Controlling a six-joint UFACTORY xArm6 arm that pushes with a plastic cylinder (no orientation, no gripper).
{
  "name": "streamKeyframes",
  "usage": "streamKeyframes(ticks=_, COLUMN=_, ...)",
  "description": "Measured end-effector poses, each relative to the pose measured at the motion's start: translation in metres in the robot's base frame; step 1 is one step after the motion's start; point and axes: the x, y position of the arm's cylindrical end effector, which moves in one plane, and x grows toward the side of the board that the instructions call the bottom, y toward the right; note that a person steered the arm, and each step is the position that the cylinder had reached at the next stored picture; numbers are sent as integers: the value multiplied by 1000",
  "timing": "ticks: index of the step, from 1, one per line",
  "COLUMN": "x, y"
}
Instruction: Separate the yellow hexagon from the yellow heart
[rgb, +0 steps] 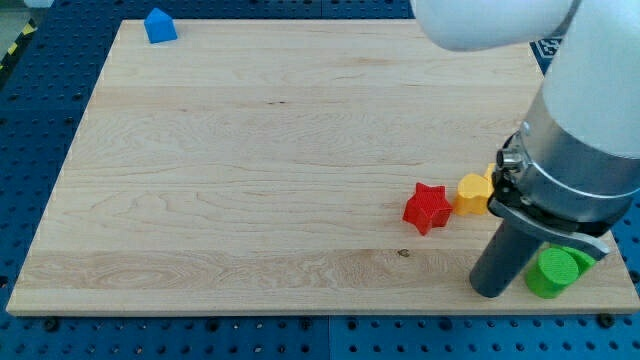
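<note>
The rod has no fingers; its tip (490, 291) rests on the tabletop (250, 180), below the yellow heart (474, 193). The yellow hexagon is mostly hidden behind the arm. Best to push the heart leftward slowly, skirting the red star (428, 208).

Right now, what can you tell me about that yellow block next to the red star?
The yellow heart is a small, matte, plastic-looking block lying flat on the wooden board, near the view's right edge. Its left side meets or nearly meets the red star. Its right side is in view, and the yellow hexagon is mostly hidden behind my arm.
</note>
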Motion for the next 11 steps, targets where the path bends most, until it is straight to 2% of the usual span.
streamKeyframes(ticks=7, x=-37, y=28)
streamKeyframes(ticks=10, x=-91, y=46)
streamKeyframes(ticks=11, x=-114, y=35)
